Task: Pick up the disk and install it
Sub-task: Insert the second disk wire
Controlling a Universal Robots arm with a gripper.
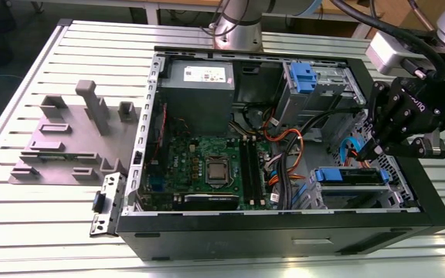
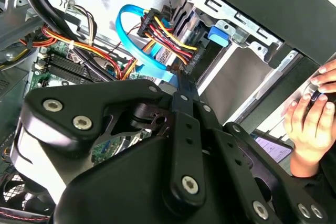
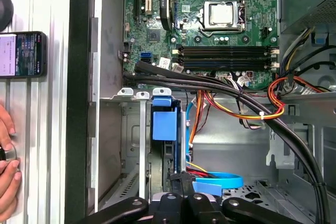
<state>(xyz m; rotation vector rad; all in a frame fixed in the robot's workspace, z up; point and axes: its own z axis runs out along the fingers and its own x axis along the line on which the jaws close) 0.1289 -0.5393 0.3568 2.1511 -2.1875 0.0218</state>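
Black gripper links sit closest to us; we cannot tell if it is gripping. Below it, the disk stands on edge in its bay. We should push straight and mind the cables.

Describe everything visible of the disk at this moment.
The disk sits edge-up in the drive cage at the case's lower corner, on the exterior view's right. Its blue plastic carrier shows clearly; the drive body shows as a dark edge. Coloured cables plug into its end. The black end effector hovers close by.
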